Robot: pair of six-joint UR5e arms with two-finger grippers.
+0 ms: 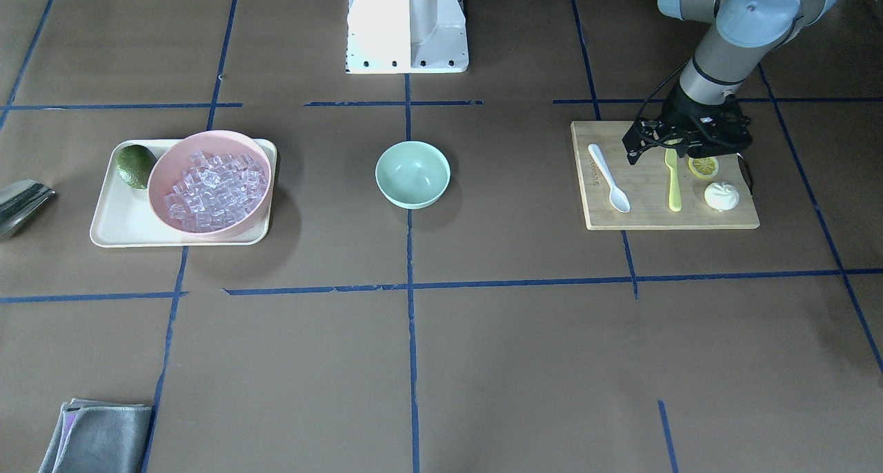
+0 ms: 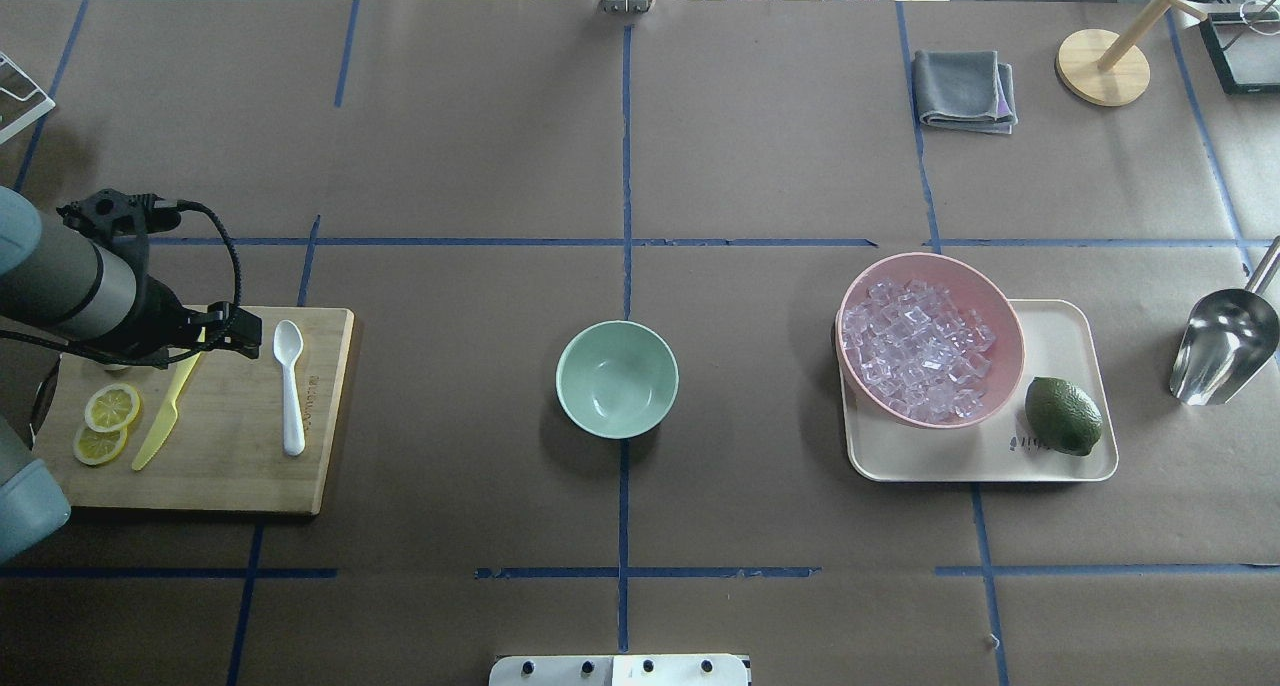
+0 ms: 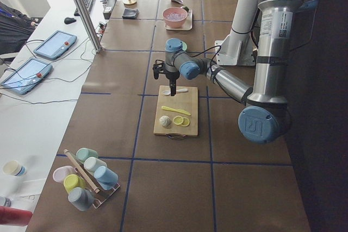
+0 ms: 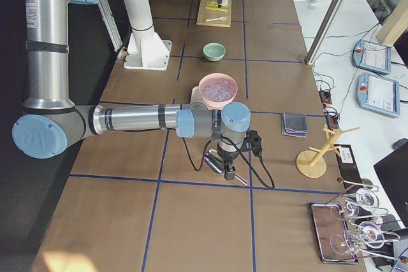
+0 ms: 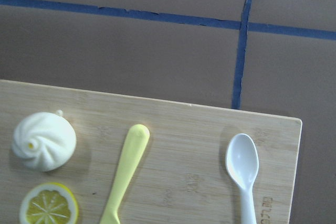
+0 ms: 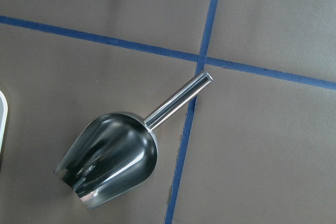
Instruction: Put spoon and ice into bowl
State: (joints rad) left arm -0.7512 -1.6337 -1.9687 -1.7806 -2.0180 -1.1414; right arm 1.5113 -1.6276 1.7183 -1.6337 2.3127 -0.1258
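The white spoon (image 2: 290, 386) lies on a bamboo cutting board (image 2: 230, 466), scoop away from me; it also shows in the left wrist view (image 5: 242, 166). My left gripper (image 2: 240, 328) hovers above the board beside the spoon's scoop end; its jaws stand open. The empty mint-green bowl (image 2: 616, 378) stands at the table's middle. The ice (image 2: 920, 351) fills a pink bowl (image 2: 990, 301) on a cream tray (image 2: 1050, 326). My right gripper (image 4: 229, 164) shows only in the exterior right view, over a steel scoop (image 6: 113, 156); it is open.
A yellow-green knife (image 2: 165, 416), lemon slices (image 2: 105, 421) and a white bun (image 5: 43, 141) share the board. A lime (image 2: 1062, 416) lies on the tray. A grey cloth (image 2: 962, 88) and a wooden stand (image 2: 1100, 66) sit at the far right.
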